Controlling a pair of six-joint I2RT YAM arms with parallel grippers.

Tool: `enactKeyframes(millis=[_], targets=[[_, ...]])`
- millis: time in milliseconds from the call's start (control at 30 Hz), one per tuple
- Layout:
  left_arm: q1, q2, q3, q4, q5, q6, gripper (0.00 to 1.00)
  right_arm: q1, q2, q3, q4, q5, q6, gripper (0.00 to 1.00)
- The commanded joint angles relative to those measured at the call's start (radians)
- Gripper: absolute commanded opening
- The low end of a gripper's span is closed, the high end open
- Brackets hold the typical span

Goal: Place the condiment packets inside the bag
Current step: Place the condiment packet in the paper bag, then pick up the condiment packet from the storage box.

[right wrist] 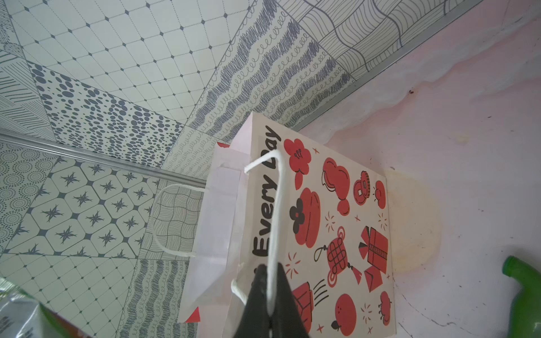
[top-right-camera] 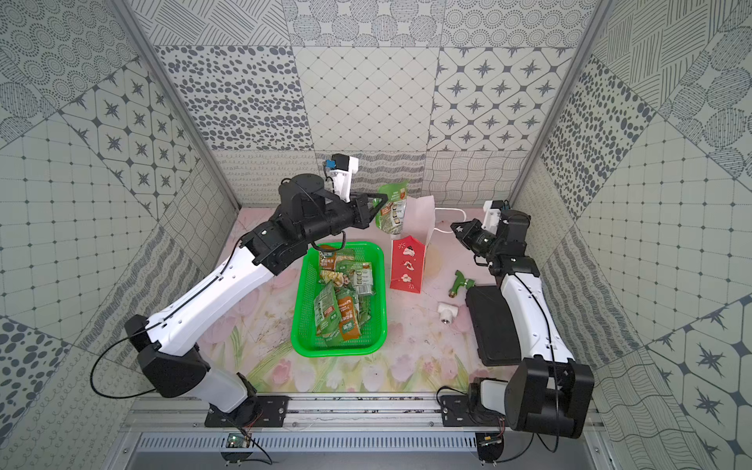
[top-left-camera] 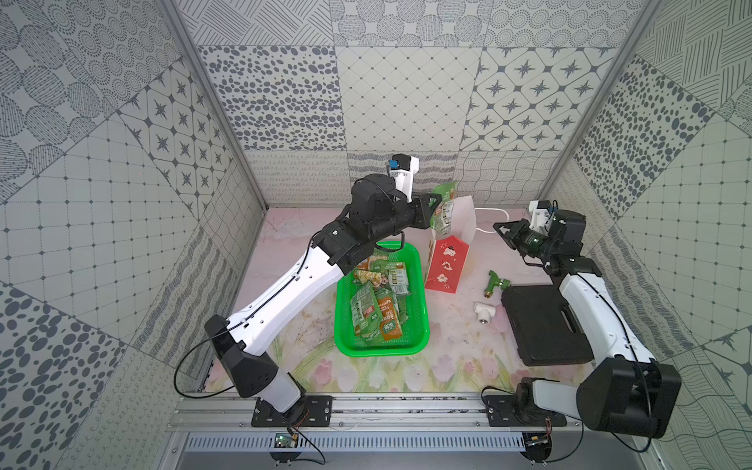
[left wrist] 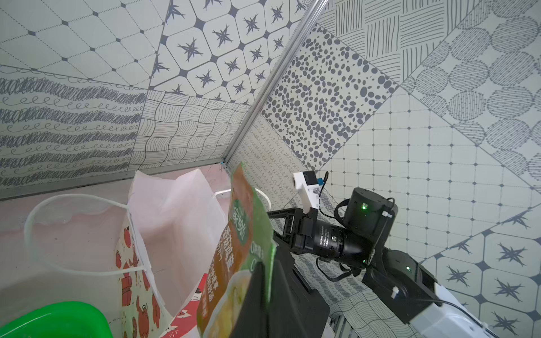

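Green packet (top-left-camera: 444, 211) pinched at bag (top-left-camera: 445, 262) mouth.
Your left gripper (top-left-camera: 437, 202) clamps one packet; right gripper (right wrist: 270, 295) pinches the cord handle (right wrist: 277, 204); other packets (top-left-camera: 376, 309) sit in the basket (top-left-camera: 382, 352). Let go off-centre and it likely snags the rim, tipping the bag.

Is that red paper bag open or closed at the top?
Open. The bag stands with its mouth spread, white inside showing in both top views; the right gripper is shut on one cord handle.

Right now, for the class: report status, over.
Left gripper shut on a packet, at the bag mouth. Right gripper shut on the bag handle. More packets in the basket. Nothing blocking the mouth.
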Motion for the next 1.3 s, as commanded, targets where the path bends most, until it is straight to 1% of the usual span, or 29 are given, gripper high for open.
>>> enactKeyframes(millis=[0, 133, 333, 400, 500, 667, 700, 800, 833, 900, 933, 1000, 1100, 1167, 1267], targets=[[-0.007, 0.209, 0.276, -0.038, -0.064, 0.063, 0.0, -0.003, 0.013, -0.007, 0.049, -0.022, 0.005, 0.0], [-0.007, 0.34, 0.429, -0.171, -0.051, 0.049, 0.0, -0.003, 0.015, -0.004, 0.05, -0.03, 0.004, 0.0], [-0.007, 0.461, 0.565, -0.368, -0.078, 0.034, 0.0, -0.005, 0.021, -0.004, 0.05, -0.035, 0.003, 0.0], [-0.007, 0.491, 0.606, -0.43, -0.068, 0.021, 0.0, -0.005, 0.023, -0.003, 0.05, -0.037, 0.004, 0.0], [-0.007, 0.523, 0.648, -0.504, -0.049, -0.005, 0.0, -0.004, 0.027, -0.002, 0.05, -0.039, 0.003, 0.0], [-0.005, 0.54, 0.665, -0.582, -0.023, -0.03, 0.0, -0.005, 0.03, -0.003, 0.052, -0.04, 0.004, 0.0], [-0.005, 0.536, 0.666, -0.592, -0.016, -0.033, 0.11, -0.005, 0.03, -0.003, 0.052, -0.04, 0.004, 0.0], [-0.005, 0.521, 0.669, -0.606, -0.007, -0.036, 0.55, -0.006, 0.033, -0.004, 0.055, -0.042, 0.006, 0.0], [-0.004, 0.512, 0.67, -0.608, -0.006, -0.034, 0.68, -0.006, 0.035, -0.003, 0.056, -0.042, 0.006, 0.0], [-0.005, 0.494, 0.674, -0.61, -0.004, -0.034, 0.78, -0.006, 0.035, -0.003, 0.059, -0.046, 0.007, 0.0], [-0.005, 0.482, 0.674, -0.611, -0.002, -0.032, 0.81, -0.004, 0.035, -0.003, 0.058, -0.045, 0.007, 0.0], [-0.007, 0.457, 0.671, -0.62, 0.004, -0.032, 0.85, -0.004, 0.036, -0.005, 0.059, -0.046, 0.007, 0.0], [-0.007, 0.412, 0.649, -0.643, 0.004, -0.028, 0.89, -0.005, 0.035, -0.006, 0.061, -0.046, 0.01, 0.0], [-0.006, 0.369, 0.596, -0.649, 0.006, -0.022, 0.91, -0.005, 0.038, -0.008, 0.062, -0.047, 0.009, 0.0], [-0.007, 0.268, 0.434, -0.63, -0.02, -0.014, 0.96, -0.005, 0.041, -0.007, 0.063, -0.048, 0.01, 0.0]])
